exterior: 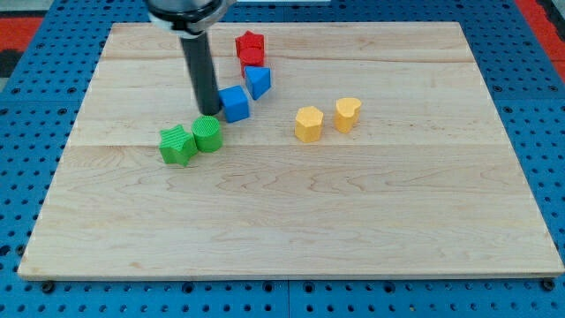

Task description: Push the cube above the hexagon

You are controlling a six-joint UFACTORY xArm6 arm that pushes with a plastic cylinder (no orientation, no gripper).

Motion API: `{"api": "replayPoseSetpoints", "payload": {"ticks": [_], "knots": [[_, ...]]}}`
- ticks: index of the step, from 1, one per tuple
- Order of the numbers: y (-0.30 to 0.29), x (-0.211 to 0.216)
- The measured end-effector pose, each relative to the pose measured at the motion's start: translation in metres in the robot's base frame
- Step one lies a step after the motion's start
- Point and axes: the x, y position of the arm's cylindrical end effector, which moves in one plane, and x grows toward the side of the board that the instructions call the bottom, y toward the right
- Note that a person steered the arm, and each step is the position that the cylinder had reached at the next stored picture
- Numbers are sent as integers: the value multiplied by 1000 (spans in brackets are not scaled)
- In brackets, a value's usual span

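Observation:
A blue cube [235, 102] lies left of the board's middle, near the top. My tip [209, 112] touches or nearly touches the cube's left side. A yellow hexagon [308, 124] lies to the right of the cube and a little lower. The dark rod rises from my tip to the view's top edge.
A blue triangular block [258, 81] sits just above and right of the cube, with a red block [250, 47] above it. A green star [177, 145] and a green round block [207, 134] lie below my tip. A yellow heart [347, 114] sits right of the hexagon. The wooden board [291, 221] rests on blue pegboard.

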Motion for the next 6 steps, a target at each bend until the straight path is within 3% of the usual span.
{"api": "replayPoseSetpoints", "payload": {"ticks": [1, 3, 4, 5, 6], "knots": [[40, -1], [54, -24], [23, -35], [29, -24], [-10, 9]]}}
